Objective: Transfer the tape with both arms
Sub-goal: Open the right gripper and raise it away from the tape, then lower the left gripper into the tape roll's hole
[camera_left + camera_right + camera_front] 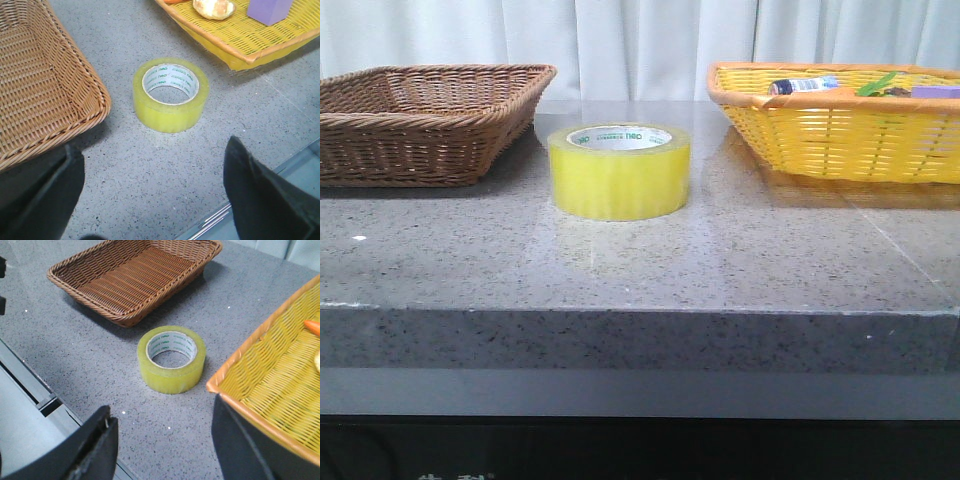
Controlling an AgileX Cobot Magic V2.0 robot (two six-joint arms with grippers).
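The yellow-green tape (619, 171) lies flat on the grey stone table between two baskets, with green lettering on its pale inner rim. It also shows in the left wrist view (170, 94) and in the right wrist view (171, 358). My left gripper (155, 160) is open and empty, above the table's front edge, well short of the tape. My right gripper (162, 427) is open and empty, also back from the tape near the front edge. Neither arm shows in the front view.
A brown wicker basket (420, 120) stands at the back left. A yellow basket (840, 130) at the back right holds a purple block (270, 10), an orange carrot tip (312, 326) and other items. The table's front edge (640, 310) runs across.
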